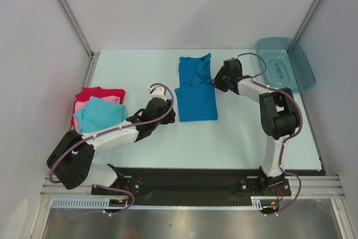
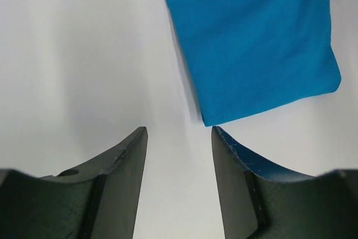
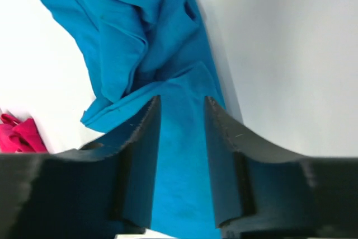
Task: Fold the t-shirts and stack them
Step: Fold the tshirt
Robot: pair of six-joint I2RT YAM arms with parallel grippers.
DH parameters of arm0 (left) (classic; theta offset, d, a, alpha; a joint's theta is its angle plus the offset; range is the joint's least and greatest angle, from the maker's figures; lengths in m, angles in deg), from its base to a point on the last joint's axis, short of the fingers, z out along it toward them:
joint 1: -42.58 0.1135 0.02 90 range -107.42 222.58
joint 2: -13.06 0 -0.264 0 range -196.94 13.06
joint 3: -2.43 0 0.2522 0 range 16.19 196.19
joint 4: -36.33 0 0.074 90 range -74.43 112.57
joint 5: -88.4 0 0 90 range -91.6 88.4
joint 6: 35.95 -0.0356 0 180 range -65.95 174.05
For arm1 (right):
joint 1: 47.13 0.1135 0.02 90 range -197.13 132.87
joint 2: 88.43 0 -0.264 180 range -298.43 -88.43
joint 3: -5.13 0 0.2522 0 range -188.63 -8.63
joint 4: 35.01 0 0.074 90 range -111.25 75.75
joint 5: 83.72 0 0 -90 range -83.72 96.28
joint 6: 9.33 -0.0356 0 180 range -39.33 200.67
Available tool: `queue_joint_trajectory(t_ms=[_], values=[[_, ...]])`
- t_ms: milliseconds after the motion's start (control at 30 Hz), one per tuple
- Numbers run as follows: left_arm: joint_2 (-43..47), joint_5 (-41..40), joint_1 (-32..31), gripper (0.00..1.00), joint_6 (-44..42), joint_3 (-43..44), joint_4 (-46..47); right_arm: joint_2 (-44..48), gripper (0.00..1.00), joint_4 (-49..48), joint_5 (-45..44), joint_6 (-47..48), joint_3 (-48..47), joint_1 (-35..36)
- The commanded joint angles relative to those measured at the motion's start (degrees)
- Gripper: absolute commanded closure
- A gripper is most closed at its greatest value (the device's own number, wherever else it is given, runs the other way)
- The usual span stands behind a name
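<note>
One medium blue t-shirt (image 1: 196, 98) | upper half rumpled | lower half smooth, flat

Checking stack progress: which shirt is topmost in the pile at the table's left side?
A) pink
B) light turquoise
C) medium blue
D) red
B: the light turquoise shirt lies over the pink shirt and the red shirt; the blue shirt lies apart from them.

Black-and-white arms (image 1: 106, 137), purple cables (image 1: 300, 117).

Top cam overhead; wrist cams close, sharing blue t-shirt (image 1: 196, 96).
</note>
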Motion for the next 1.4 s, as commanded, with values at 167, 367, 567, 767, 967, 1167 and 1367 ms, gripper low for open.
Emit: queue_joint_trajectory(t_ms=[167,367,567,767,967,1167,1367], values=[[2.76,-1.02,-0.53,0.45,1.01,-1.54,1.49,4.98,0.51,-1.81,-0.45,0.23,3.49,-0.58],[3.38,1.69,-0.18,0.40,2.94,-5.92,6.41,14.90,0.50,-3.21,-0.89,0.24,14.18,-1.02],[3.99,8.11,1.48,0.37,6.28,-12.52,15.20,25.37,0.49,-12.17,2.01,-1.70,30.19,-3.30],[6.98,13.30,2.19,0.38,6.99,-17.27,20.30,39.25,0.45,-17.53,4.30,-2.49,46.28,-3.31],[7.69,15.41,2.63,0.39,7.60,-21.66,24.78,48.06,0.37,-20.87,6.49,-3.10,57.36,-3.48],[2.51,18.57,3.07,0.39,10.50,-24.91,34.53,44.21,0.34,-32.81,10.89,-4.95,64.22,-3.48],[-7.32,25.78,5.79,0.39,14.63,-25.36,46.75,33.76,0.34,-46.79,13.53,-6.36,67.39,-2.60]])
